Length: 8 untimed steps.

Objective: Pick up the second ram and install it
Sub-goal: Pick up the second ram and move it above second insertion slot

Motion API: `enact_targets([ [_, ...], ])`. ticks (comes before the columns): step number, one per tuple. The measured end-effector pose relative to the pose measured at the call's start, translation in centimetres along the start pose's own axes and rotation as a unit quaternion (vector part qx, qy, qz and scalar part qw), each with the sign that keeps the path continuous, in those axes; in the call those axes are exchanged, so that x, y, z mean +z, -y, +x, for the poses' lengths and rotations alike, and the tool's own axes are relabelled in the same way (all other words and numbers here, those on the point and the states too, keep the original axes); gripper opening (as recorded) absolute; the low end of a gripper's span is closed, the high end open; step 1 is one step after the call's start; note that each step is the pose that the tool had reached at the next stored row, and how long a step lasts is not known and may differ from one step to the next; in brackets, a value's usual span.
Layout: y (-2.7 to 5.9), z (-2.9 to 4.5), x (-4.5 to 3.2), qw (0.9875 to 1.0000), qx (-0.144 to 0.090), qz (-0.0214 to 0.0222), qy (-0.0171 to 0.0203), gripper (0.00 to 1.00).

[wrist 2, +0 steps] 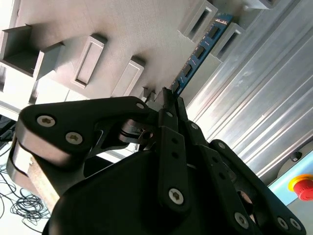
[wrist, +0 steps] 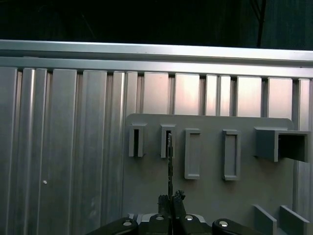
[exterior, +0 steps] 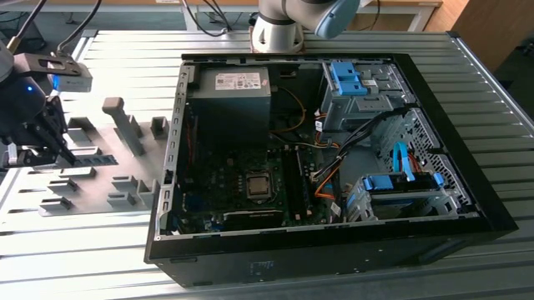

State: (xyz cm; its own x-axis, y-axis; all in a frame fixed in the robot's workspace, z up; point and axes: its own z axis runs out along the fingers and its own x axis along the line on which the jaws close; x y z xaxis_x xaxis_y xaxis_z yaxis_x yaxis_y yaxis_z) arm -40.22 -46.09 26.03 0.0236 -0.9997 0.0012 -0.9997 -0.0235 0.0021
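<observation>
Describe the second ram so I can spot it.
At the exterior view's left of the open computer case lies a grey holder plate. The second ram is held above its slotted brackets, the claw closed on one end. Unlike the grey blocks around it, it is a thin blue-green board with black chips.

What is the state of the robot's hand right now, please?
Hand: closed on one end of the long, thin blue-green memory stick with black chips, which is held above the grey holder plate.
</observation>
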Motion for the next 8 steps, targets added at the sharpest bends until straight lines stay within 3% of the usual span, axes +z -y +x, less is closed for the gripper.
enact_targets([
  [8,0.00,0.00,-0.47,1.0000,0.000,0.0000,0.0000,0.14],
])
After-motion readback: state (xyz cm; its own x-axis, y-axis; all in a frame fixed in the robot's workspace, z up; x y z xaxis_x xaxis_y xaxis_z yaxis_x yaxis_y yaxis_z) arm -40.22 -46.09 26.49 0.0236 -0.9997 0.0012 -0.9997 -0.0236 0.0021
